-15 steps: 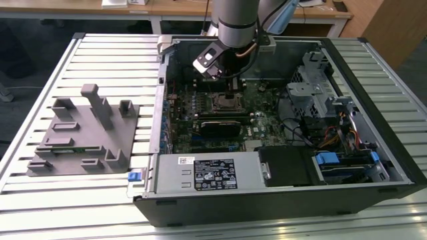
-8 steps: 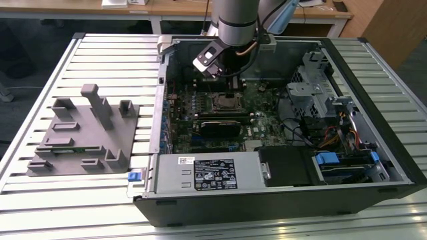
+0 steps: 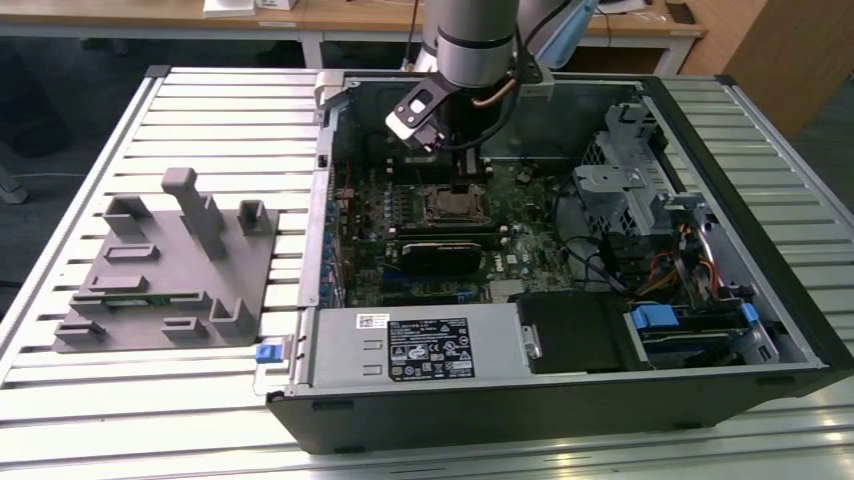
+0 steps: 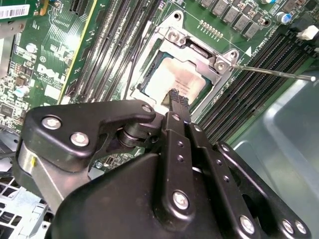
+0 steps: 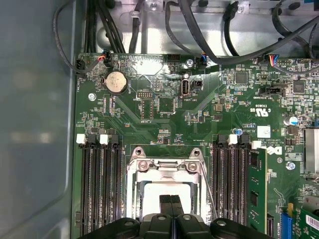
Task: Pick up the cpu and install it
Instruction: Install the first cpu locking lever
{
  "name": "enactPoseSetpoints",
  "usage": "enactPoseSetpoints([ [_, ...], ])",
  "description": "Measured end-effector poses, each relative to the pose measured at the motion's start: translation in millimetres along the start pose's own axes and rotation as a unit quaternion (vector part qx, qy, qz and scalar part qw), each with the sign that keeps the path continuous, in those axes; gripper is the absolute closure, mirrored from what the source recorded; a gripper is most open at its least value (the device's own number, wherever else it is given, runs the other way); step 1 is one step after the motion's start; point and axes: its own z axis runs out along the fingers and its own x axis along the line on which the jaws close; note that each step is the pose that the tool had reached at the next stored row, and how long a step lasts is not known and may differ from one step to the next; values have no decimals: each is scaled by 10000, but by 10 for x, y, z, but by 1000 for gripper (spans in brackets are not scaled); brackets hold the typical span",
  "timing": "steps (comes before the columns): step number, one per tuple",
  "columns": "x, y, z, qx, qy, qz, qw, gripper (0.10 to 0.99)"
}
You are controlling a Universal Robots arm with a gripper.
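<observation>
The cpu (image 4: 175, 78) is a silvery-white square lying flat inside the metal-framed socket (image 4: 172, 36) on the green motherboard (image 5: 149, 129). In the first wrist view the cpu (image 5: 149, 198) shows pale within the socket frame (image 5: 164, 164). My gripper (image 4: 177, 97) hangs right over the chip with its two black fingers pressed together and nothing between them. Both wrist views show the tips at or just above the chip's top; contact cannot be told. In the exterior view the gripper (image 3: 463, 186) reaches down into the open computer case (image 3: 747, 330) above the socket (image 3: 454, 206).
Memory slots (image 5: 102, 189) flank the socket on both sides, and a thin socket lever (image 4: 271, 71) sticks out beside it. Cables (image 5: 209, 45) run along the case wall. A grey fixture tray (image 3: 167, 265) lies on the slatted table at the exterior view's left.
</observation>
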Motion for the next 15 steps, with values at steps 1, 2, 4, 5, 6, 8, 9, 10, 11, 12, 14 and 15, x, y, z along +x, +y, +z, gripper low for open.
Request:
enactPoseSetpoints([
  [1, 0, 0, -9, 0, 0, 0, 10000, 980],
  [2, 0, 1, -20, 0, 1, 0, 10000, 980],
  [4, 0, 2, -39, 0, 1, 0, 10000, 980],
  [5, 0, 2, -51, 0, 1, 0, 10000, 980],
  [6, 0, 2, -61, 0, 1, 0, 10000, 980],
  [8, 0, 3, -74, 0, 0, 0, 10000, 980],
  [9, 0, 3, -82, 0, 0, 0, 10000, 980],
  [10, 0, 4, -90, 0, 0, 0, 10000, 980],
  [11, 0, 4, -98, 0, 0, 0, 10000, 980],
  [12, 0, 4, -105, 0, 1, 0, 10000, 980],
  [14, 0, 5, -119, 0, 1, 0, 10000, 980],
  [15, -1, 5, -128, 0, 0, 0, 10000, 980],
])
